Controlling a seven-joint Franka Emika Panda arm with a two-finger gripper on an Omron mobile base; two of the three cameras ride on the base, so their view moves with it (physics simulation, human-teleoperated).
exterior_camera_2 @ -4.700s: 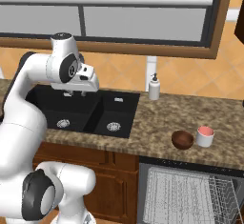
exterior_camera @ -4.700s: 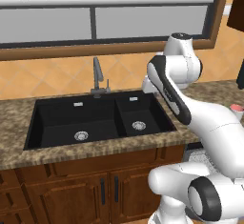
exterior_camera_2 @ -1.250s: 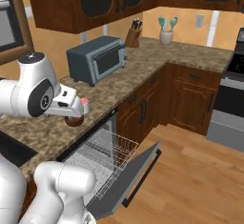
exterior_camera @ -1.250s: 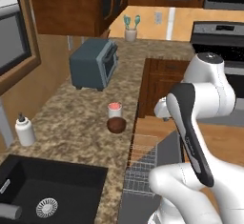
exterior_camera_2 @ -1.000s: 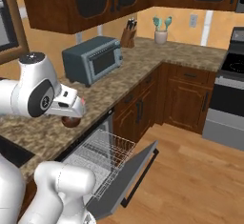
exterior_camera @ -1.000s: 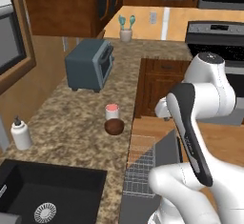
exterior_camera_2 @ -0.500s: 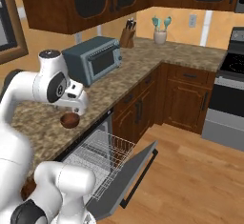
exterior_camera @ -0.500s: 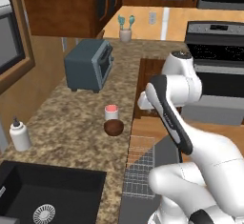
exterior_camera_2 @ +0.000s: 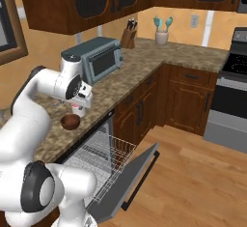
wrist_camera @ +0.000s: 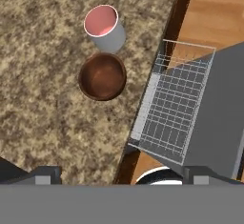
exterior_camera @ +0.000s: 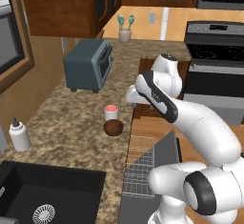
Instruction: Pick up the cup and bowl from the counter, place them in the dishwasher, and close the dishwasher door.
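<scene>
The whitish cup with a pink inside stands on the granite counter, touching or nearly touching the dark brown bowl beside it. In the hand view the cup and bowl lie ahead of my gripper, whose fingers stand wide apart with nothing between them. My gripper hovers above the counter's edge, just right of the cup. In the right base view it partly hides the cup; the bowl shows below it. The dishwasher door hangs open, with the grey wire rack pulled out.
A grey toaster oven stands further along the counter. A white soap bottle and the black sink lie nearer the base. The oven range is at the far right, with a utensil holder in the corner.
The base drove from the sink to the dishwasher, shifting the whole view. In the last second the arm swung down and forward, bringing the gripper over the counter edge by the cup.
</scene>
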